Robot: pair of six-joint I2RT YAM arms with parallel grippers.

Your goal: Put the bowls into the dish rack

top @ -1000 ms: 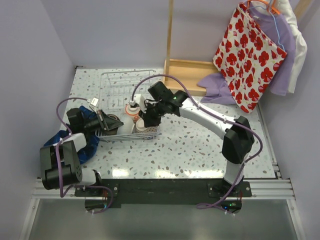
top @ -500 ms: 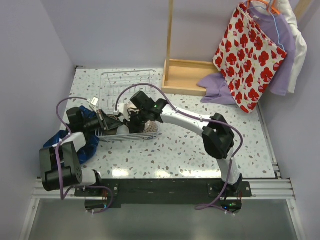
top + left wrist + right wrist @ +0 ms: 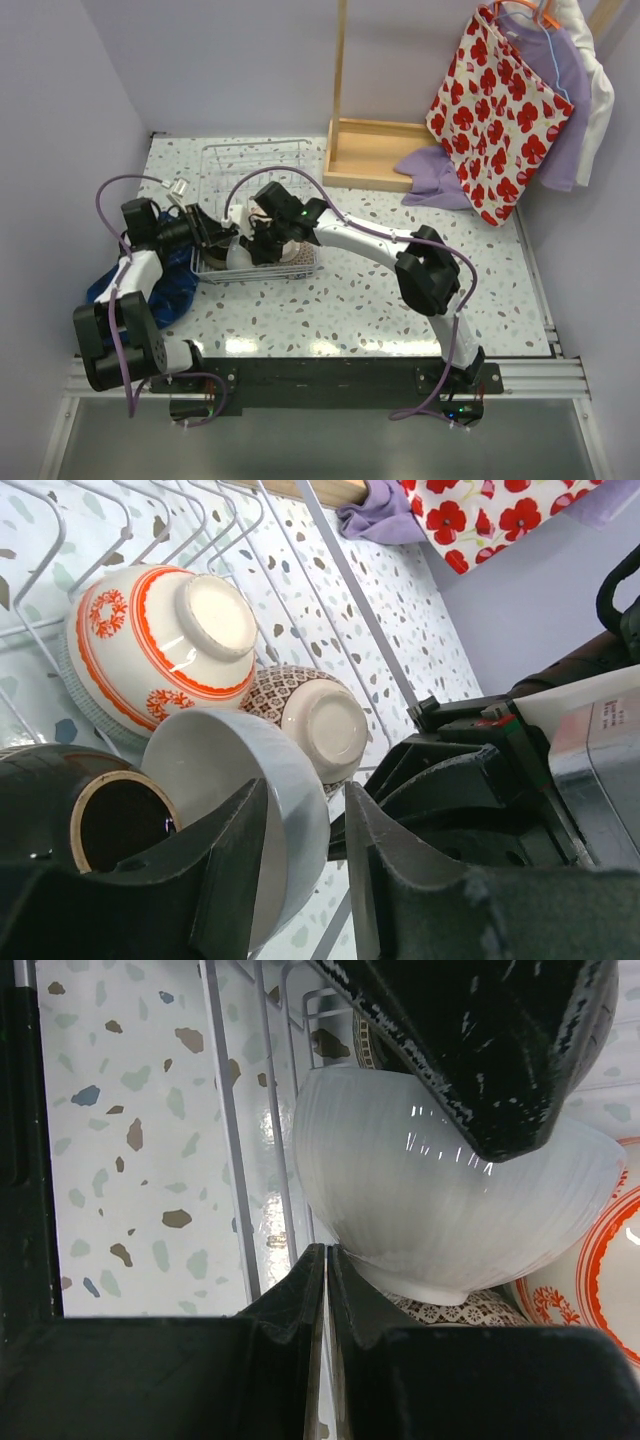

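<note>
The pale bowl (image 3: 215, 770) stands on edge at the near end of the dish rack (image 3: 330, 570), its hollow turned toward the left gripper (image 3: 305, 825). That gripper's jaws straddle the rim, one finger inside and one outside, but do not pinch the thin wall. From the other side the right gripper (image 3: 327, 1252), jaws pressed together and empty, touches the bowl's glossy, ribbed underside near the foot. An orange-patterned bowl (image 3: 130, 660), a net-patterned bowl (image 3: 315, 720) and a dark glazed bowl (image 3: 110, 830) crowd close around.
</note>
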